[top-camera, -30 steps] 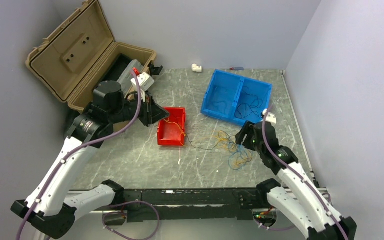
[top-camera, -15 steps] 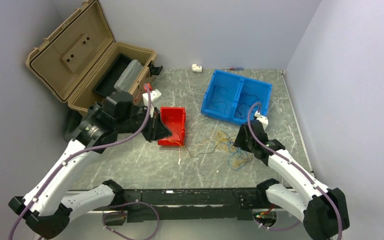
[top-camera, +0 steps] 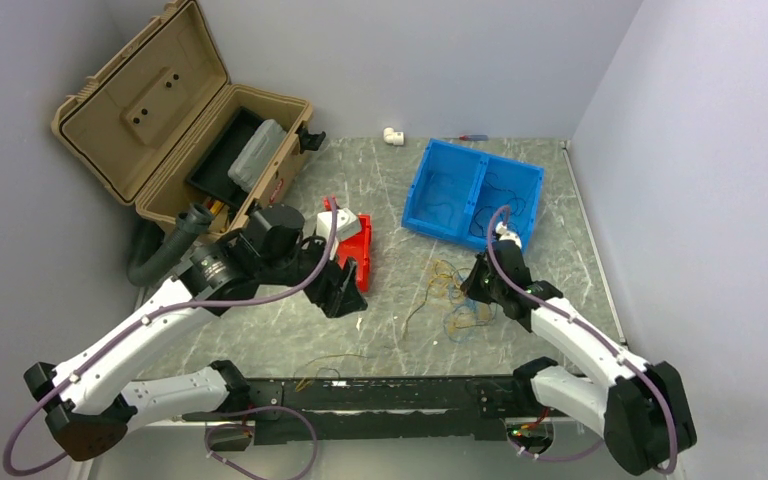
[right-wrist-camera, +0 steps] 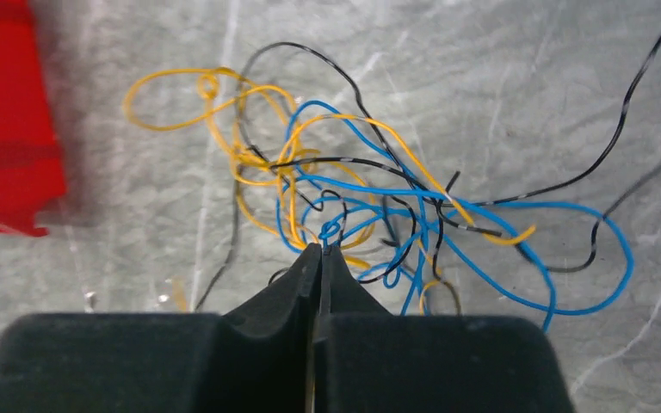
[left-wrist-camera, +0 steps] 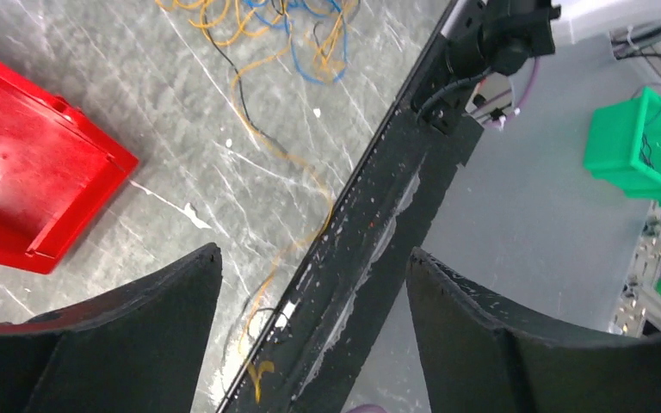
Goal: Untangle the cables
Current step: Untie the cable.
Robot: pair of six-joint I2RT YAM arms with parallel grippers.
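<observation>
On table | cables: loose yellow, blue, black tangle

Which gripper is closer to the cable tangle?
Right. The right gripper is closed on a blue strand at the edge of the cable tangle; the left gripper hangs open beside the red bin, apart from it.

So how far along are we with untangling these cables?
Partly done: a few dark wires lie in the blue bin. One yellow strand stretches from the tangle to the near edge, under the open left gripper. The right gripper is shut on the tangle. That yellow, blue and black knot remains.
</observation>
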